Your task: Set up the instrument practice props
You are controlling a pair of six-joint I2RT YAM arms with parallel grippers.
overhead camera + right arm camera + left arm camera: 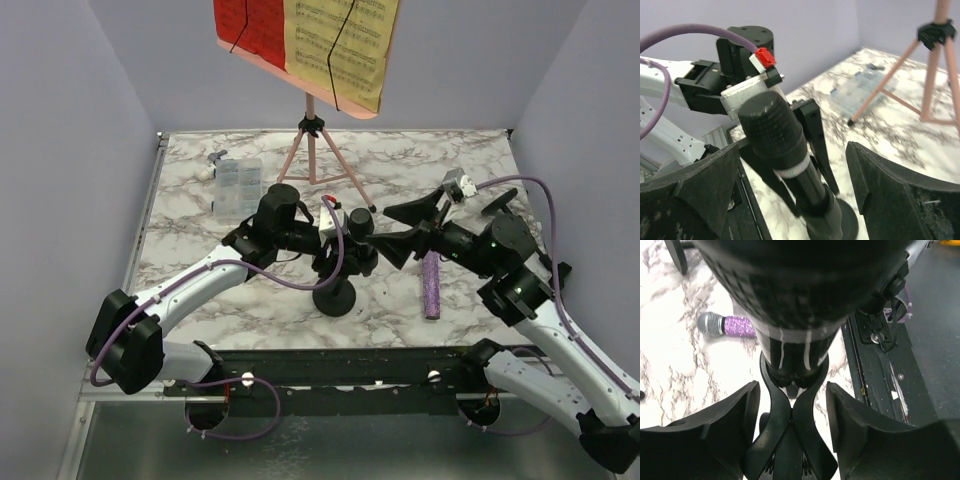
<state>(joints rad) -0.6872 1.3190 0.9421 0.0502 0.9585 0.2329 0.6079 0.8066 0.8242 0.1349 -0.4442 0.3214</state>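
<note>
The black microphone (774, 131) sits in the clip of a black round-based mic holder (335, 298), leaning over with its mesh head uppermost. The holder stands on the marbled worktop (185, 255), near the front edge and about midway between the two arms.

The left hand (792, 395) faces the holder from the left. Its fingers (715, 432) are spread to either side of the clip's forked stem, and worktop shows in the gaps, so it is open and grips nothing. The left arm reaches in well above the worktop from its base, with the wrist level with the microphone.

The right hand (792, 150) faces the microphone from the other side. Its fingers (900, 192) stand wide apart and well clear of the body, holding nothing. The right forearm reaches inward with the elbow raised.

The purple glitter microphone (432, 285) lies flat on the worktop just right of the holder, under the right wrist.

At the back, the pink music rack (311, 150) stands on its thin tripod legs and carries a red sheet (250, 25) and a yellow sheet (340, 45) side by side. A clear plastic box (238, 187) rests left of the tripod.
</note>
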